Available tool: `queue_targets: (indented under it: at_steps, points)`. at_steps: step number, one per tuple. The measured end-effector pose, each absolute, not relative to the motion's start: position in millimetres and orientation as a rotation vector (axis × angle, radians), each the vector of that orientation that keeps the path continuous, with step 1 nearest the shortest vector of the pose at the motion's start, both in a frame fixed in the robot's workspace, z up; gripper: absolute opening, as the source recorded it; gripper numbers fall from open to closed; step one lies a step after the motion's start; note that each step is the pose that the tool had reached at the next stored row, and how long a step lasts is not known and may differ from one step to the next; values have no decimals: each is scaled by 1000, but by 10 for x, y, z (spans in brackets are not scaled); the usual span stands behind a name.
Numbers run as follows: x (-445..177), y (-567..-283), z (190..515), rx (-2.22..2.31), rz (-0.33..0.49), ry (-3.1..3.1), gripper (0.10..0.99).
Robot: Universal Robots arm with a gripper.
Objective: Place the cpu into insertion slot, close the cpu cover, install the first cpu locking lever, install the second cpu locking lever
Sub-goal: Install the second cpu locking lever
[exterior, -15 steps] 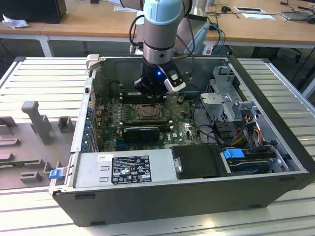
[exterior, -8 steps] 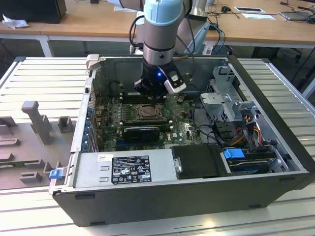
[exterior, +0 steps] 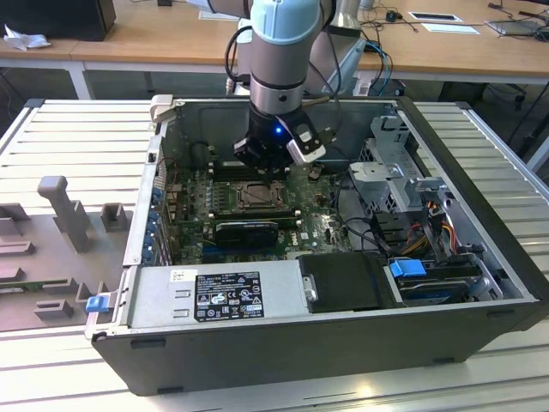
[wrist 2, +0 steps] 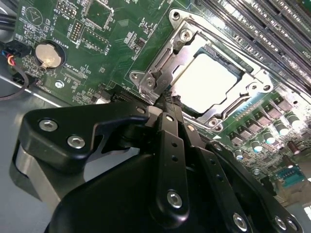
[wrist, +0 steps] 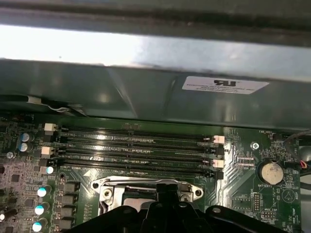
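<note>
The gripper (wrist 2: 169, 99) hung low over the insertion slot (wrist 2: 206, 80), fingers pinched together on nothing. The cpu (wrist 2: 203, 85) sat in the slot, the cpu cover (wrist 2: 163, 63) down around it.

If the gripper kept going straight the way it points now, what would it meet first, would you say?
Most likely the cpu cover: in the second wrist view the gripper points at the cover's edge, with the cpu seated just beyond. How far it hangs above the metal is unclear.

cpu (wrist 2: 209, 82) in insertion slot (wrist 2: 239, 74) — cpu cover (wrist 2: 167, 58) over it; hand (wrist 2: 171, 101) just beside.
</note>
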State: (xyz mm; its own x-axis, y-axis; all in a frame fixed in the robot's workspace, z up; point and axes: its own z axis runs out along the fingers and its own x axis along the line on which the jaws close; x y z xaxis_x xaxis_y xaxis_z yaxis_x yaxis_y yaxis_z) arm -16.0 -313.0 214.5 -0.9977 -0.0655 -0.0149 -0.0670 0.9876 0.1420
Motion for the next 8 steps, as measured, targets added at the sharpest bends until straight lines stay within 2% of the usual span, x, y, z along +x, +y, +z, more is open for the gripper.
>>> queue_targets:
  at_steps: [8]
  points:
    - [-160, -3156, 2210, -104, 224, 3122, 106]
